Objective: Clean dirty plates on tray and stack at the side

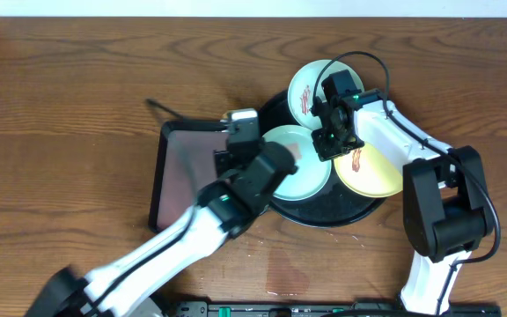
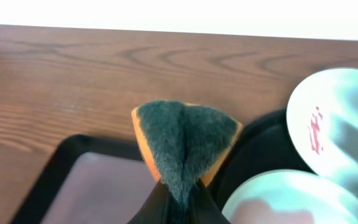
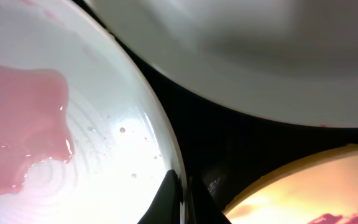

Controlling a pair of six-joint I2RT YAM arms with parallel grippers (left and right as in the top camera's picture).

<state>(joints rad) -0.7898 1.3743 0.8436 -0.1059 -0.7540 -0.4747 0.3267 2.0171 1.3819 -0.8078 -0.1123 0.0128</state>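
Observation:
The round black tray (image 1: pixel 324 214) holds three plates. A light blue plate (image 1: pixel 311 81) with a red smear lies at the back, a second light blue plate (image 1: pixel 299 176) with a pink smear lies in front, and a pale yellow smeared plate (image 1: pixel 375 173) lies on the right. My right gripper (image 1: pixel 331 145) is shut on the front blue plate's rim (image 3: pixel 135 93), with its jaws (image 3: pixel 182 190) pinching the edge. My left gripper (image 1: pixel 236 139) is shut on an orange and dark green sponge (image 2: pixel 185 143) above the brown tray's far right corner, left of the plates.
A dark brown rectangular tray (image 1: pixel 179 176) lies left of the black tray and also shows in the left wrist view (image 2: pixel 86 186). My left arm's thin dark cable shows behind it. A wet patch (image 1: pixel 287 277) marks the table in front.

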